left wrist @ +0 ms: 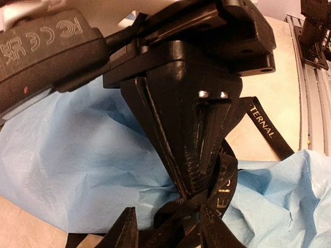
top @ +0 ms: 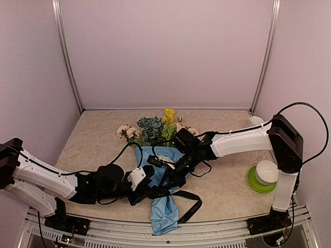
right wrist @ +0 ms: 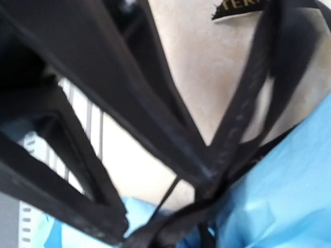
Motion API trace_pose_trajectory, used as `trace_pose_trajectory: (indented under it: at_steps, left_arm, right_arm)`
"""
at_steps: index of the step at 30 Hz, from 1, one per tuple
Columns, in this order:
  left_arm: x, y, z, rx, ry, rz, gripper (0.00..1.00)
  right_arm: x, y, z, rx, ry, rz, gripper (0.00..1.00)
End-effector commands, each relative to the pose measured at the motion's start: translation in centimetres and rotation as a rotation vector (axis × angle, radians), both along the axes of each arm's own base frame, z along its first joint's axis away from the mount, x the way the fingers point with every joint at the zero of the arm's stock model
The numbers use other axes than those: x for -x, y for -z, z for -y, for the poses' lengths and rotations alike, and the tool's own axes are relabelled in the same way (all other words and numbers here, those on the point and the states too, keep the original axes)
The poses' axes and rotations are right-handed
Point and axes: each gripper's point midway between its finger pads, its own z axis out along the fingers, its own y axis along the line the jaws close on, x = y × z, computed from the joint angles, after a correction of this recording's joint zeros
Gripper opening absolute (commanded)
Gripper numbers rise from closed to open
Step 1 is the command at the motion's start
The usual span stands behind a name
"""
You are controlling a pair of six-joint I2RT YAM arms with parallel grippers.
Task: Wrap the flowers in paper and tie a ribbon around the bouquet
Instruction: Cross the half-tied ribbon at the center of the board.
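The ribbon is held in slack loops over the bouquet lying below.
It is pinched in the closed right gripper, just above the paper, probably to tension the knot; the left gripper opposite appears parted around loose loops.

Light blue paper; black ribbon, pale lettering; pink, yellow, blue-green flowers

Left arm low and stretched toward the middle, left fingers a little apart, right arm reaching inward and down, right fingers pressed together on the ribbon
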Motion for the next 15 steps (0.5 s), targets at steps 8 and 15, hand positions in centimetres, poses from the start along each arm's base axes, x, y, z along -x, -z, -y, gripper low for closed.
trace_pose_trajectory:
  at_steps: [8,15]
  left_arm:
    - [1.7,2.3,-0.8,-0.155,0.153,0.024,0.53]
    - [1.2,2.1,-1.4,-0.135,0.121,0.054,0.47]
  right_arm:
    - [0.9,-1.2,-0.7,-0.043,-0.057,-0.029,0.00]
    - [1.2,-0.1,-1.0,-0.031,-0.085,-0.060,0.08]
